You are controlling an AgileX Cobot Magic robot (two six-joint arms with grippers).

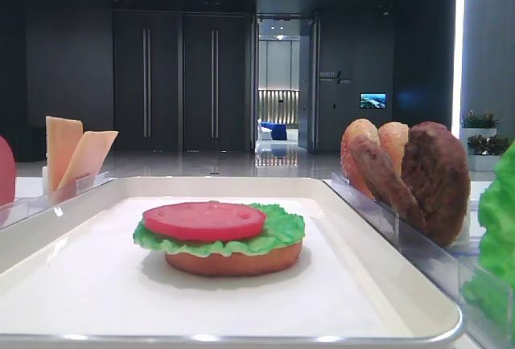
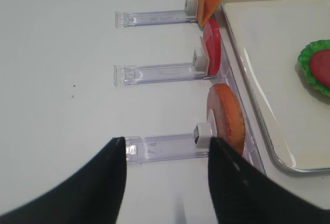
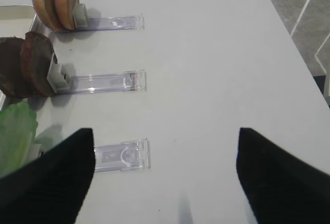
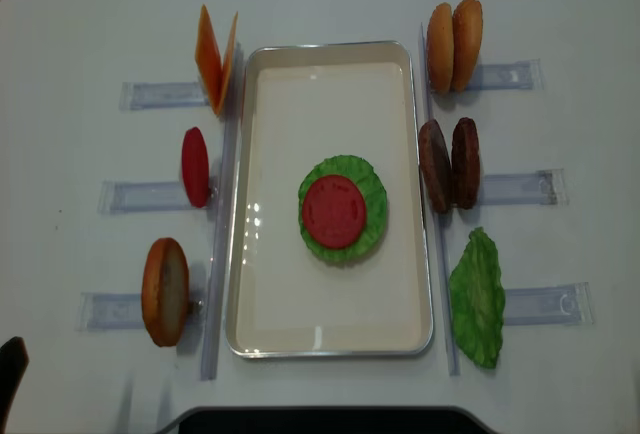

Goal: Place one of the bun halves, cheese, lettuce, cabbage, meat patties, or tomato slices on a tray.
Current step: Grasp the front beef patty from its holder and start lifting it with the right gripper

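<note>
On the white tray [image 4: 330, 346] a tomato slice [image 4: 334, 211] lies on lettuce [image 4: 373, 192] over a bun half [image 1: 233, 262]. Left of the tray stand cheese [image 4: 215, 59], a tomato slice [image 4: 195, 166] and a bun half [image 4: 165, 291]. To its right stand two bun halves [image 4: 453, 44], two meat patties [image 4: 448, 164] and a lettuce leaf [image 4: 478, 299]. My left gripper [image 2: 166, 144] hangs open over the table by the bun half [image 2: 227, 118]. My right gripper [image 3: 165, 131] is open and empty, right of the patties [image 3: 28, 66] and the lettuce [image 3: 15, 131].
Clear plastic racks [image 4: 520, 306] stick out from both long sides of the tray, and each holds its food upright. The table edge and floor show at the upper right of the right wrist view. A dark base [image 4: 320, 420] sits at the near table edge.
</note>
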